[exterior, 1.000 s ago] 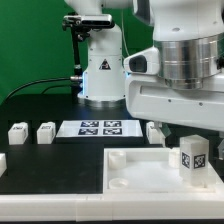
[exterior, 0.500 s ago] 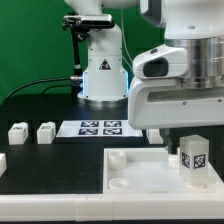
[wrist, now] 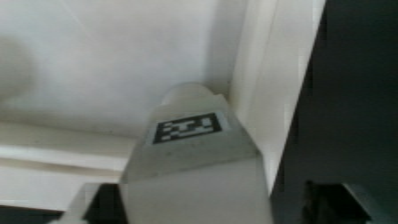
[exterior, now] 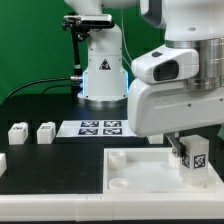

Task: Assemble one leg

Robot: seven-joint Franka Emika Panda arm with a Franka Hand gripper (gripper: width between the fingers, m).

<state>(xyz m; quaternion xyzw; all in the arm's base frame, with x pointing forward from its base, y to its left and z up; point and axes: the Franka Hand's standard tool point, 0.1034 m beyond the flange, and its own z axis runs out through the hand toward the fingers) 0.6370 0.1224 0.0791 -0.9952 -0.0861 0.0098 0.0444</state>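
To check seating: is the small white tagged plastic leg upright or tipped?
Upright: the white tagged leg stands at the white tray, edges vertical.

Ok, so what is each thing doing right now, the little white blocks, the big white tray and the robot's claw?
large white square plastic tray-like part: flat on the black table.
white plastic block-like leg with a black-and-white tag: upright at that tray's corner.
two small white plastic blocks: loose on the table.
thin flat white marker board: lying flat.
gripper: down at the leg; partly open; closing on it or not, cannot tell.
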